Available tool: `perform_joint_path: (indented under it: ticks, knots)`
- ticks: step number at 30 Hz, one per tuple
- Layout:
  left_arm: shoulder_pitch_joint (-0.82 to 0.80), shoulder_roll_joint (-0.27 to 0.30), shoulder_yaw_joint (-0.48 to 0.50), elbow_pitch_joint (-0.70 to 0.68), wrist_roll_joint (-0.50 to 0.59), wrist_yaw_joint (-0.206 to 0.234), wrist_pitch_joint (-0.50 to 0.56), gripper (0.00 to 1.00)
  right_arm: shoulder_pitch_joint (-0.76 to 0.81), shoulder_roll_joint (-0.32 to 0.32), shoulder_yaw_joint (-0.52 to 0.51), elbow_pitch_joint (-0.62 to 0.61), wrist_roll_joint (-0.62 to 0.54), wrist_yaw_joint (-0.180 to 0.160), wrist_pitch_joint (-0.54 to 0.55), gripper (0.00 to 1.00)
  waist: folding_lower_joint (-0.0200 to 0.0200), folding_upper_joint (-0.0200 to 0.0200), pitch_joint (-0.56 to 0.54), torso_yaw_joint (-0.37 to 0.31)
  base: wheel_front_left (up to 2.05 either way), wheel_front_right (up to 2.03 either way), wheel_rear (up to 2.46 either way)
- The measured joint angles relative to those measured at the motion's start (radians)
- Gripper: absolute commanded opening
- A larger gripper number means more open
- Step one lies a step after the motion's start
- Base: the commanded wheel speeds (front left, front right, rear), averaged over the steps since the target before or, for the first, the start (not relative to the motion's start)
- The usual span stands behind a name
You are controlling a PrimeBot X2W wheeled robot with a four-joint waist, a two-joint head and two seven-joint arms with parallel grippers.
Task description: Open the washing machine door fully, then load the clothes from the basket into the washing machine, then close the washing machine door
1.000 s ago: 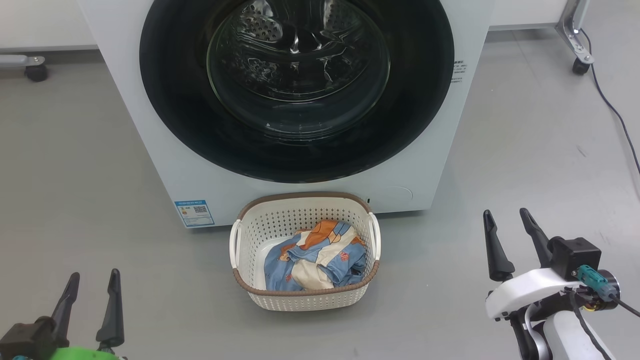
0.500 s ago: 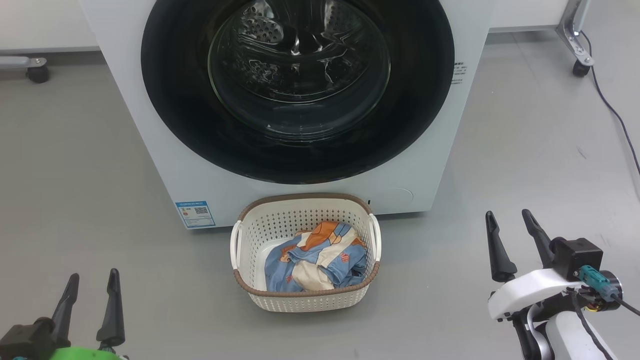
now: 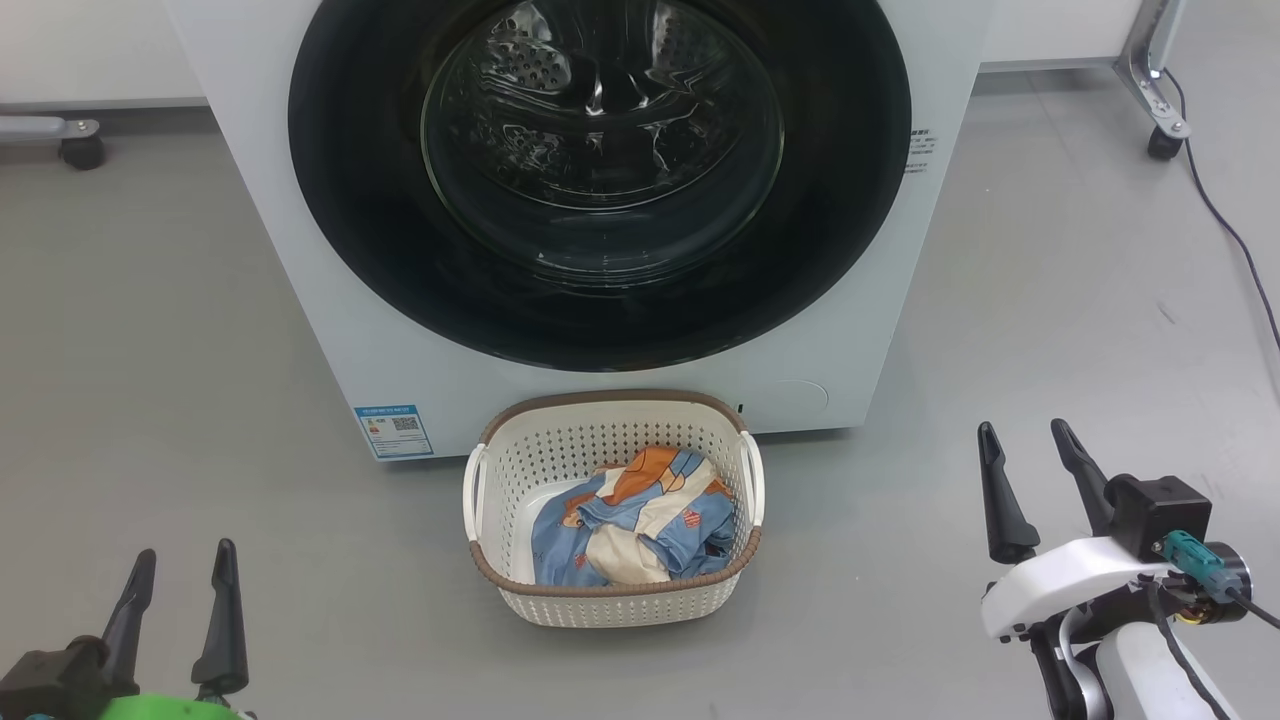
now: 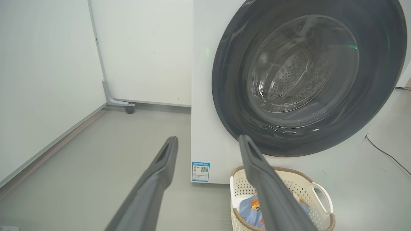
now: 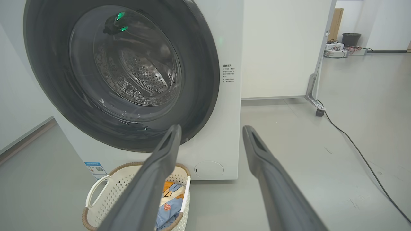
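The washing machine [image 3: 300, 300] stands on the grey floor [image 3: 150, 350] with its door [image 3: 600, 335] shut flat against the front. The basket [image 3: 610, 600] sits on the floor just in front of the machine, below the door's lowest part, and the clothes [image 3: 640, 515] lie bunched inside it, towards its right half.

In the head view, the left gripper [image 3: 188, 550] hangs low at the left and the right gripper [image 3: 1022, 427] at the right. Both are well apart from the basket, with their fingers spread wide and nothing between them.

The left wrist view looks past the machine's left side to a white wall panel on a caster [image 4: 129, 109]. It also gives a clear look at the holed steel drum [image 4: 298, 73] through the glass, and at the blue sticker [image 4: 200, 171] beside the basket. The right wrist view adds the round cover [image 5: 208, 169] at the machine's lower right corner, a small text label [image 5: 228, 73] beside the door, a dark cable [image 5: 353, 144] trailing over the floor, and a green glint [image 5: 120, 16] reflected in the glass.
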Motion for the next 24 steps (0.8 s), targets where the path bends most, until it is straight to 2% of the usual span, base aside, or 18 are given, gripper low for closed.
perform_joint_path:
  ticks: [12, 24]
  knots:
    - [0.000, 0.001, 0.005, 0.000, 0.000, 0.000, 0.000, 1.00, 0.000, 0.002, -0.011, 0.000, -0.006, 0.000, 0.000, 1.00, 0.0000, 0.0000, -0.002, 0.002, 0.22, 0.22, -0.44]
    - [0.000, 0.001, 0.009, -0.004, 0.000, 0.000, 0.000, 1.00, 0.001, 0.006, -0.024, -0.001, -0.006, 0.000, 0.000, 1.00, 0.0000, 0.0000, 0.003, 0.008, 0.50, 0.50, -1.01]
